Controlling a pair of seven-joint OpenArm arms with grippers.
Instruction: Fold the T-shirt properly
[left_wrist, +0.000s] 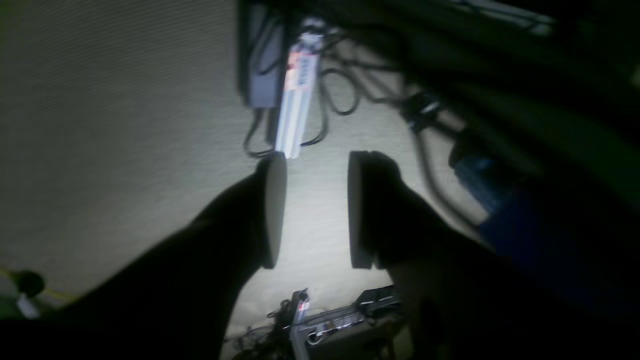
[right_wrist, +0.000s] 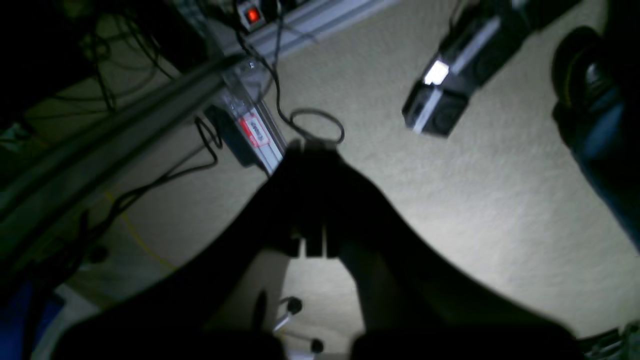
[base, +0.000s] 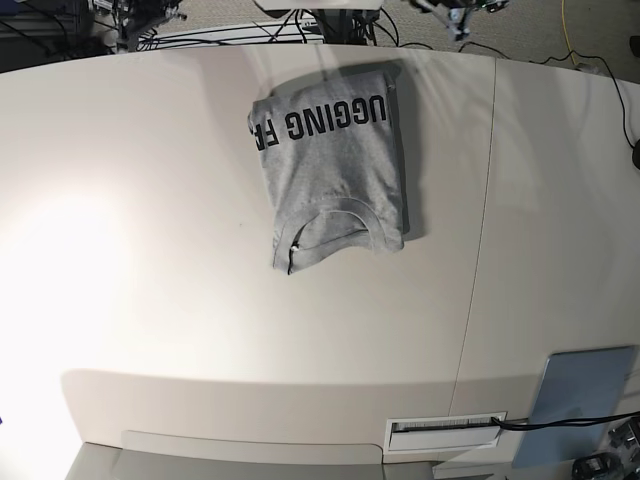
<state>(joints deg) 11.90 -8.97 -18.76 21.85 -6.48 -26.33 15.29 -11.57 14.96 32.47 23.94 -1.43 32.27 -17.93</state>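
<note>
The grey T-shirt (base: 335, 165) lies folded into a narrow rectangle at the far middle of the white table (base: 150, 250). Its black lettering runs along the far edge and its ribbed collar faces the near edge. Neither arm shows in the base view. My left gripper (left_wrist: 317, 210) is open in the left wrist view, with its pads (left_wrist: 275, 210) apart and only carpet between them. My right gripper (right_wrist: 312, 200) is shut with nothing in it, and it also hangs over carpet. The T-shirt is out of both wrist views.
A seam (base: 480, 250) runs down the table's right part. A grey-blue sheet (base: 585, 385) lies at the near right corner, beside a slot (base: 445, 427). On the carpet there are cables (left_wrist: 340, 95), an aluminium rail (left_wrist: 297, 100) and a power strip with a red light (right_wrist: 252, 15).
</note>
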